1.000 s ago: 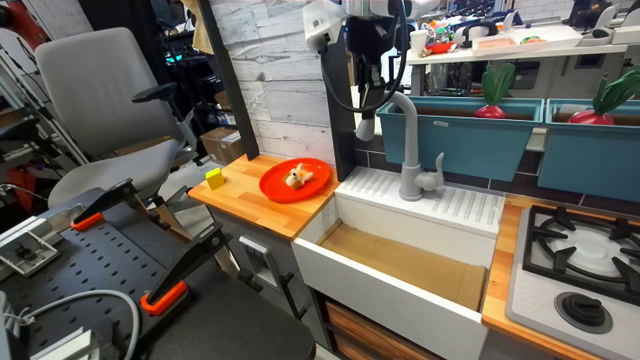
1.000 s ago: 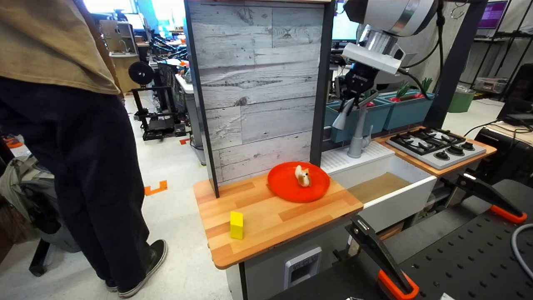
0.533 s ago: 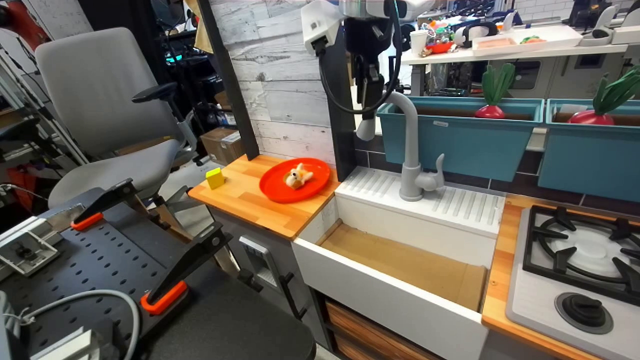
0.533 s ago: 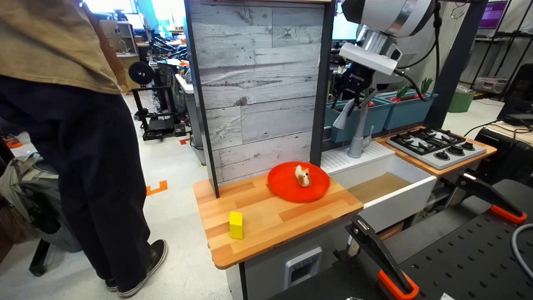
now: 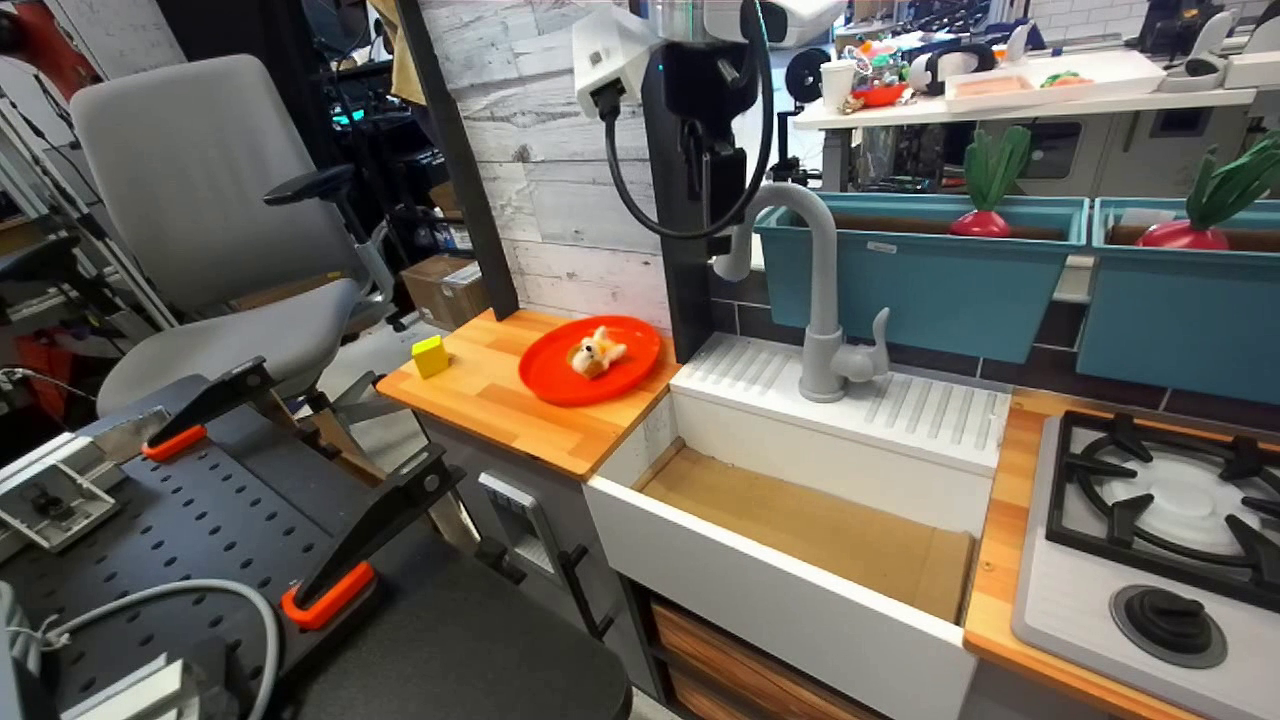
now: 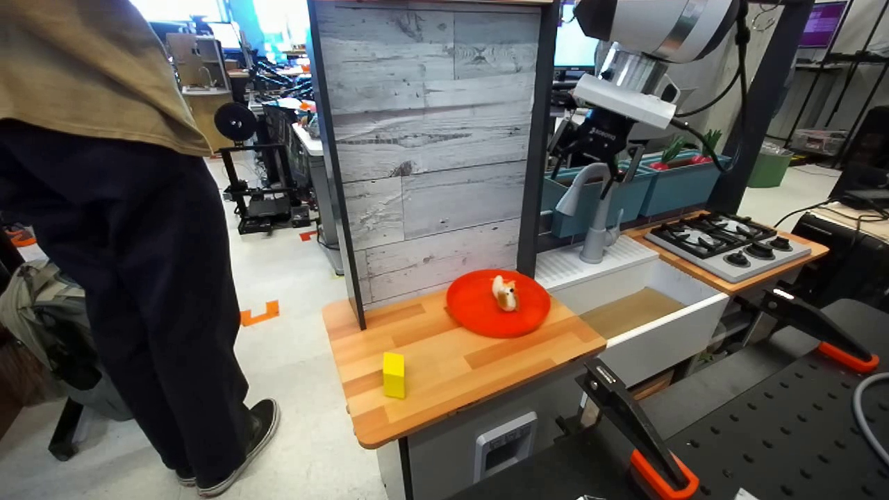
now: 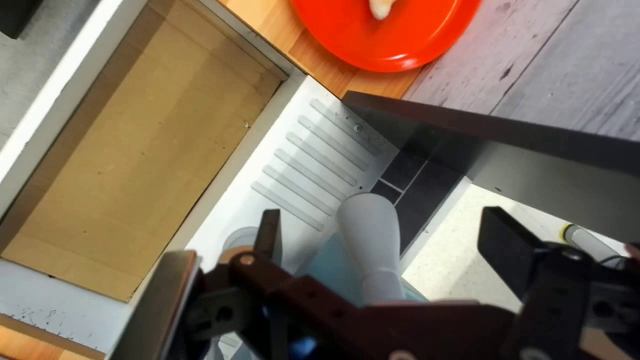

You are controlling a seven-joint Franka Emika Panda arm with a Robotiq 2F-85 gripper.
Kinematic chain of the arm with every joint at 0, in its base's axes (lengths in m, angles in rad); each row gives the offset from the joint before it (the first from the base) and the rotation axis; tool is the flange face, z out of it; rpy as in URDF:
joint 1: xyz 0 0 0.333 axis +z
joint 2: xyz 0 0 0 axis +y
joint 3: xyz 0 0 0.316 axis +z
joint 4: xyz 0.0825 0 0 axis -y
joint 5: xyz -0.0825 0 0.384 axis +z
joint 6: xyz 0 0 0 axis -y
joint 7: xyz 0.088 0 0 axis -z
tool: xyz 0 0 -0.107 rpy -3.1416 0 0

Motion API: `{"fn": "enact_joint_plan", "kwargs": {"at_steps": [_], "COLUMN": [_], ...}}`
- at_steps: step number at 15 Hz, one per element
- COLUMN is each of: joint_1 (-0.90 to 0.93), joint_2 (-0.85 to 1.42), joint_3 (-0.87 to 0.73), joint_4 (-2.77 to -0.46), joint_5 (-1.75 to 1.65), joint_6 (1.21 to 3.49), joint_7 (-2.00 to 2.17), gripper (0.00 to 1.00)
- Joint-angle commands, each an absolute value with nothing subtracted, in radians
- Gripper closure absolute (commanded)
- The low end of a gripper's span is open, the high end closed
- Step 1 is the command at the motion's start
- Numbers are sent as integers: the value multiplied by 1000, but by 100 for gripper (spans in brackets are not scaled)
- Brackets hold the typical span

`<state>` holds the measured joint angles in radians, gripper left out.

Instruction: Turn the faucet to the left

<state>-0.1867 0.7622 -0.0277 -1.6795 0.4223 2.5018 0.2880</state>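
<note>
The grey faucet (image 5: pixel 823 270) rises behind the sink, its arched spout reaching toward the dark post in both exterior views. Its small side lever (image 5: pixel 880 345) sticks up on the stove side. In the wrist view the spout's flared end (image 7: pixel 369 225) sits between the two widely parted fingers of my gripper (image 7: pixel 380 220), nearer the left finger, with a gap on each side. My gripper (image 6: pixel 585 179) hangs over the spout's arch in an exterior view. A hanging cable and the dark hand cover part of the fingers there.
The white sink (image 5: pixel 780 565) lies below, lined with cardboard. Blue planters (image 5: pixel 930 290) stand right behind the faucet, and a dark post (image 5: pixel 688 300) rises beside it. A red plate (image 5: pixel 545 370) with a toy dog, a yellow block (image 5: pixel 430 357) and a stove (image 5: pixel 1060 570) flank it.
My gripper has opened, its fingers spreading apart around the spout. The hand has shifted a little toward the wooden panel. The faucet stands practically as before.
</note>
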Motion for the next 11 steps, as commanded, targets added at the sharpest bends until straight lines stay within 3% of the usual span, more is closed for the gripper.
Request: {"fn": "enact_joint_plan", "kwargs": {"at_steps": [1,8,11], "joint_1": [-185,-179,-174], "joint_2": [601,355,392], "joint_3": [-44,-44,-51], "joint_4": [-1886,-2206,-2164], "joint_5": [407,333,335], "joint_6": [2540,2534,2510], "joint_7": [231,37,53], "gripper": [0,0,0]}}
